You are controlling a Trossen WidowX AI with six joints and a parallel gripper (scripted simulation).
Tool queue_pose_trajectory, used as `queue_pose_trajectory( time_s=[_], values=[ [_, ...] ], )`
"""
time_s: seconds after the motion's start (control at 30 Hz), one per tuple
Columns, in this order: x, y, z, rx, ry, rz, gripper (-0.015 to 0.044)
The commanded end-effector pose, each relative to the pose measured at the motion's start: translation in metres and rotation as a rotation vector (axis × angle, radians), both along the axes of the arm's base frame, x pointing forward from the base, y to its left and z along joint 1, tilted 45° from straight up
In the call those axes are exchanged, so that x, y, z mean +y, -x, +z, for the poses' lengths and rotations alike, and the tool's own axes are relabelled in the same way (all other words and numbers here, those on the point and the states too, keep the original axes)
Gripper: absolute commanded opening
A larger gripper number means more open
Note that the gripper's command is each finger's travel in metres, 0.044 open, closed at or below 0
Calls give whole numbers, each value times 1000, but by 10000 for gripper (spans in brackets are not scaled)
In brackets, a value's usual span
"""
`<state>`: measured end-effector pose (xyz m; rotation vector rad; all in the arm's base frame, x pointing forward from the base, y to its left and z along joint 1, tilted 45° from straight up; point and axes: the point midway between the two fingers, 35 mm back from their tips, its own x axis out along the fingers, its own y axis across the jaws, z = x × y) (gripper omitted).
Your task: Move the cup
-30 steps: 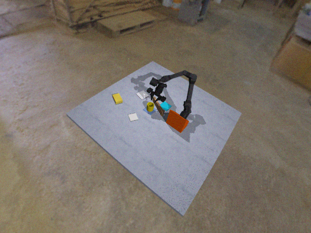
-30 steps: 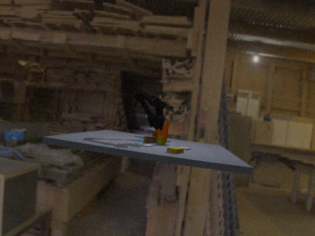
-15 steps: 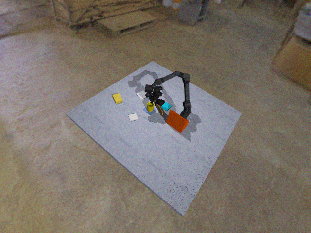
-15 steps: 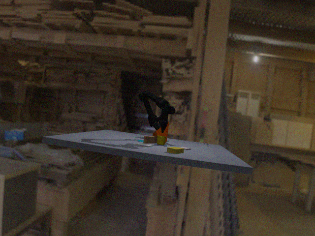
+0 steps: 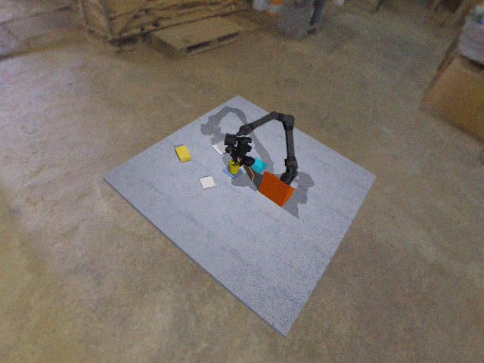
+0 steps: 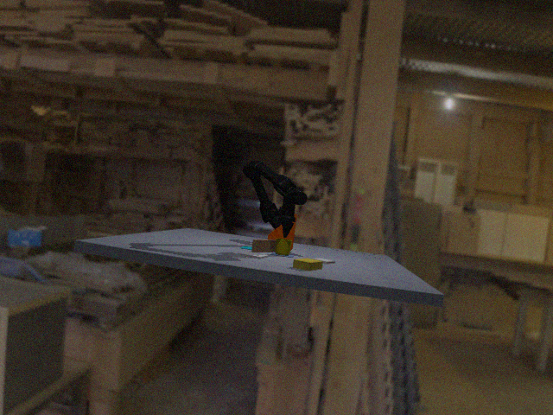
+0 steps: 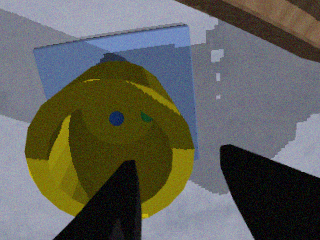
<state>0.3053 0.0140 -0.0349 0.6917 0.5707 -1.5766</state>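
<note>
A yellow cup (image 5: 234, 167) (image 6: 282, 246) (image 7: 160, 192) stands upright on a blue pad (image 5: 225, 171) (image 7: 165, 39). A blue marble (image 7: 116, 118) and a green marble (image 7: 146, 117) lie inside it. My gripper (image 5: 234, 158) (image 6: 286, 233) (image 7: 178, 162) is partly open and holds nothing. In the wrist view one fingertip overlaps the cup's mouth and the other is outside its right rim; their exact height over the rim is unclear. Flat white squares (image 5: 206, 181) (image 5: 218, 148) and a cyan piece (image 5: 259, 165) (image 6: 245, 247) lie nearby; I cannot tell which is the other pad.
A brown wooden block (image 5: 249, 172) (image 6: 262, 245) (image 7: 285, 22) stands close beside the cup, between it and the cyan piece. A large orange block (image 5: 275, 189) (image 6: 275, 233) stands near the arm's base. A yellow box (image 5: 182, 153) (image 6: 307, 264) lies farther off.
</note>
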Motion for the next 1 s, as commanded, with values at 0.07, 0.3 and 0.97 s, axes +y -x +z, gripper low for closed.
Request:
queue_pose_trajectory(
  time_s=[0.07, 0.3, 0.97],
  values=[
    [-8, 2, -8, 8, 7, 6, 167],
    [-16, 3, -17, 8, 8, 6, 167],
    [-31, 4, -30, 3, 5, -1, 153]
  ],
)
